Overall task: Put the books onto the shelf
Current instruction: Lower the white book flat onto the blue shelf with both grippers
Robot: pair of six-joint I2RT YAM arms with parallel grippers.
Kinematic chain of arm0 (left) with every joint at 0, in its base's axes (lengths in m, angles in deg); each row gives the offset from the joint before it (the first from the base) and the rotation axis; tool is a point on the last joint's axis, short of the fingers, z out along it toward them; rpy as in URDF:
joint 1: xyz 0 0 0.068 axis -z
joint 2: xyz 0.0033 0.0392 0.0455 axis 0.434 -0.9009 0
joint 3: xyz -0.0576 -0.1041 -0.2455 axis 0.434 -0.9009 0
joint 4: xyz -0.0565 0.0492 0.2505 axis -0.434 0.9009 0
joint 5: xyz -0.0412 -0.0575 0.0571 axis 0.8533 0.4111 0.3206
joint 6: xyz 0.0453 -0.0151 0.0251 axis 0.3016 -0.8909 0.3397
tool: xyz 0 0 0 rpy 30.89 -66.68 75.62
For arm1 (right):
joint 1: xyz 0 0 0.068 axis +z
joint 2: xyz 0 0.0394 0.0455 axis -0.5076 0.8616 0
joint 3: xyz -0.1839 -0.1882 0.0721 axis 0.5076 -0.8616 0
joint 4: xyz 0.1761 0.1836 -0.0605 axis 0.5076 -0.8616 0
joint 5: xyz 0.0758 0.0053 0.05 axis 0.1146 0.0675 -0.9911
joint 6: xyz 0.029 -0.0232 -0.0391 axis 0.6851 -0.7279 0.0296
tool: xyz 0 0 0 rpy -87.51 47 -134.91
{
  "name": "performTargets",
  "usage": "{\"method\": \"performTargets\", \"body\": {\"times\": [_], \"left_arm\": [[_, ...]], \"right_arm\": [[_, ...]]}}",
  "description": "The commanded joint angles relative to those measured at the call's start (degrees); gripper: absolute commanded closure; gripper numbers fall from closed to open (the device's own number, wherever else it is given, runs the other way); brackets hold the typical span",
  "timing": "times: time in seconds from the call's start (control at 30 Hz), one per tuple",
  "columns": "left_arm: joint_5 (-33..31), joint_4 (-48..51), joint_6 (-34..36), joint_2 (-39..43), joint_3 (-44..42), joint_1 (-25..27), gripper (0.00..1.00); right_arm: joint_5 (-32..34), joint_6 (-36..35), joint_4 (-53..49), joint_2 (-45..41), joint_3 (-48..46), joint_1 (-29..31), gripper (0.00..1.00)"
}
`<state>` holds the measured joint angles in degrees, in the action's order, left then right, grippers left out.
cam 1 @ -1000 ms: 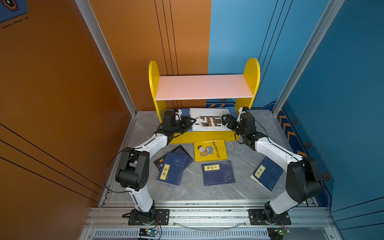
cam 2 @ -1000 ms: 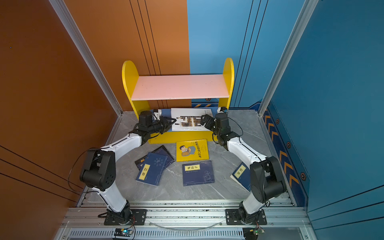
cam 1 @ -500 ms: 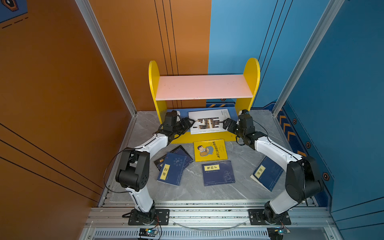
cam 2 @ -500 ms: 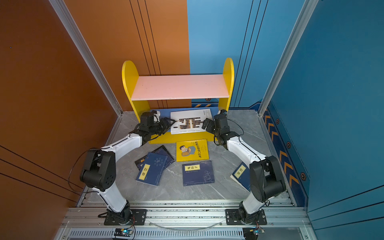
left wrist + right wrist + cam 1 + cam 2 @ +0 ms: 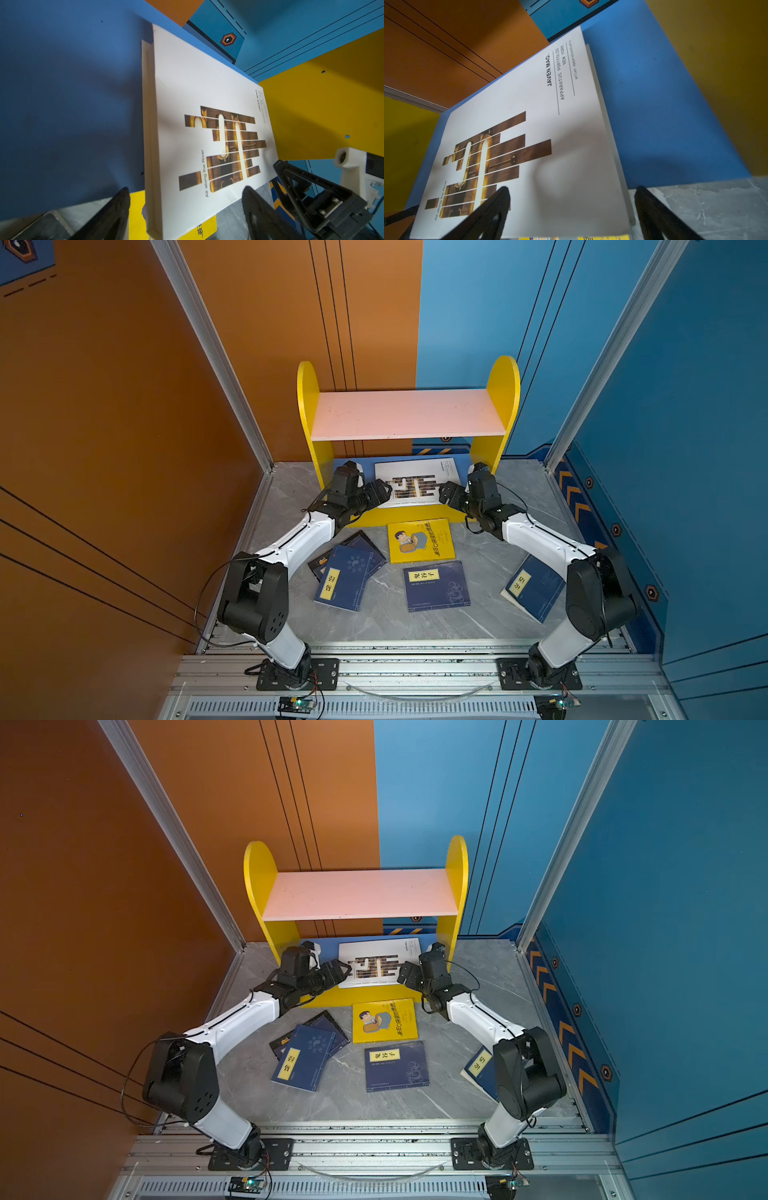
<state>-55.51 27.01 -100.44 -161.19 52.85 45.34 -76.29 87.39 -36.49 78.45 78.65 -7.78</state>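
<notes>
The left fingers (image 5: 380,492) have just spread, releasing the white book (image 5: 415,475). It now lies flat on the shelf's (image 5: 306,406) blue board (image 5: 368,465), between them and the right fingers (image 5: 446,494), which are also spread. One is shelved; five books (image 5: 419,541) wait on the counter (image 5: 478,543) in front of the shelf.

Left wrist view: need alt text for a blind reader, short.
A white paperback with brown blocks on its cover lies on the shelf's blue lower board, its near corner jutting past the board's front edge. The left gripper is open, its black fingers either side of that corner.
</notes>
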Motion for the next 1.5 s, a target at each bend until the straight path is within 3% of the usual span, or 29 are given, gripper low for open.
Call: {"method": "performTargets", "body": {"times": [0.0,0.67,0.97,1.13,1.27,1.47], "left_arm": [[0.4,-1.0,0.2,1.2,-2.0,0.4,0.15],[1.8,-2.4,4.2,-0.6,1.3,1.0,0.16],[0.8,-0.7,4.3,-2.7,3.3,0.1,0.16],[-3.5,4.0,4.6,-2.1,3.4,0.0,0.15],[-7.8,7.6,5.1,-0.5,3.1,-0.6,0.01],[-10.3,8.9,6.7,1.3,2.3,-0.8,0.02]], "right_arm": [[-1.0,-1.8,-3.3,0.7,2.4,0.0,0.05],[-4.5,-0.4,-2.2,5.9,8.6,2.4,0.07],[-2.9,-0.4,-2.6,7.3,9.6,2.2,0.07],[-1.6,-0.1,-2.6,7.6,9.8,2.2,0.07],[-0.9,-0.1,-3.3,7.3,9.7,2.3,0.07],[-0.3,-0.1,-3.6,6.7,9.2,2.0,0.07]]}}
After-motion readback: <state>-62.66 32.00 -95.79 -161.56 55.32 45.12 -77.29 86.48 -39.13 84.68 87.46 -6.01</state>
